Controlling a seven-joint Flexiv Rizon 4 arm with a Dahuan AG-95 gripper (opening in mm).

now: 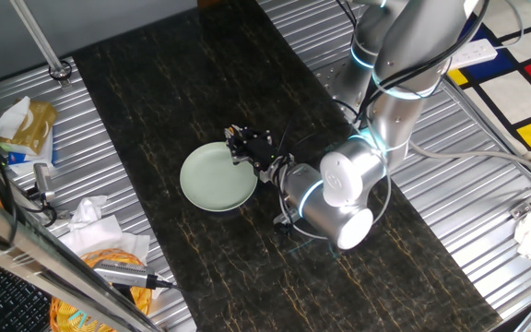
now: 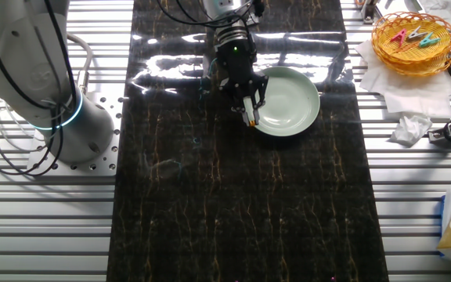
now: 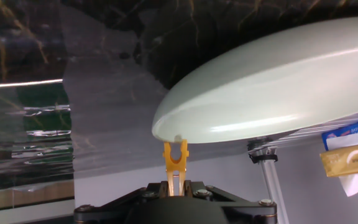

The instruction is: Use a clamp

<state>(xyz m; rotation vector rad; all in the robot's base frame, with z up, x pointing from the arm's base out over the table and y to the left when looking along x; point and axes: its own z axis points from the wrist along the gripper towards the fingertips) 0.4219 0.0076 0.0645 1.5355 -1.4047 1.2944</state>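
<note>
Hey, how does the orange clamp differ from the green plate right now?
The clamp is orange; the plate is pale green. The clamp is tiny, a forked clip; the plate is a far larger round dish. The clamp is held in the pincer, its open prongs at the plate's edge; the plate lies on the dark mat.

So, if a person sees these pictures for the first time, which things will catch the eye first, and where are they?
The pale green plate lies in the middle of the dark marbled mat, with the gripper low at its rim. In the hand view, the small orange clamp is pinched in the fingers, its forked tip at the plate's edge. A yellow basket of coloured clips stands off the mat, on the metal table.
</note>
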